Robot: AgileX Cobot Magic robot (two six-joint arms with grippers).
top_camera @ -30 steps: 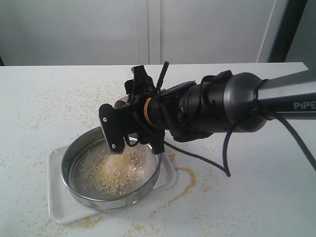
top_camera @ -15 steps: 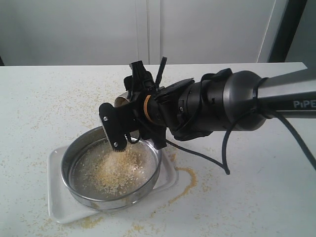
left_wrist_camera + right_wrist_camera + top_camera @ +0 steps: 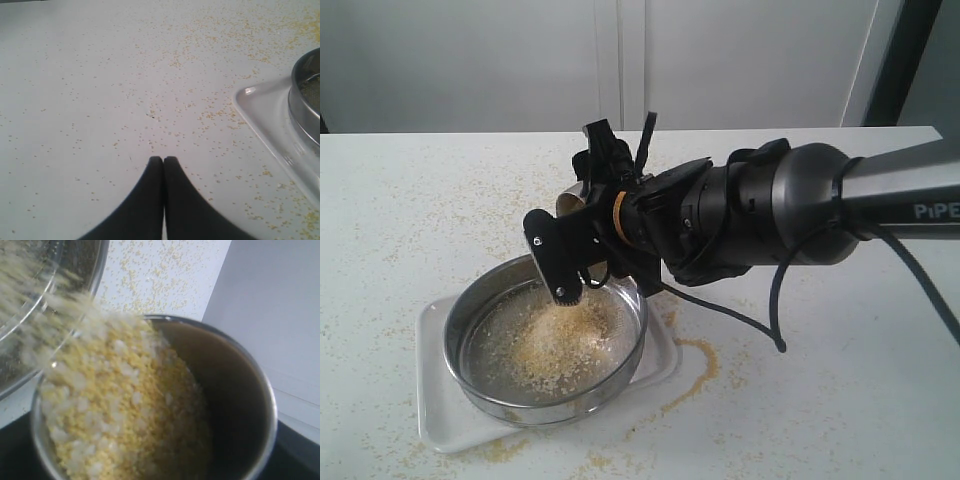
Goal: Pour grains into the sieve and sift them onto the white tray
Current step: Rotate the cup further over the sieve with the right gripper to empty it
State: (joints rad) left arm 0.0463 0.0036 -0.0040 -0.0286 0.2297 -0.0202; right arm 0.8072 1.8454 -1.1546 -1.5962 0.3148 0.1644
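Grains [image 3: 125,415] inside the cup [image 3: 240,390] clasped by right gripper [image 3: 572,222] show only wrist-side; left gripper [image 3: 163,160] closed.

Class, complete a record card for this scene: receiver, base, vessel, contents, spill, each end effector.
Receiver: wide round steel-rimmed mesh sieve, partly filled
Base: flat rectangular white tray under it
Vessel: small shiny steel cup, tilted above sieve
Contents: mixed golden-yellow and off-white grains, streaming out
Spill: grains scattered on white table
Right end effector: grips the cup
Left end effector: shut, empty, near tray

Tilted steel cup [image 3: 235,390] over a white table [image 3: 840,400], pale wall [image 3: 470,60] behind
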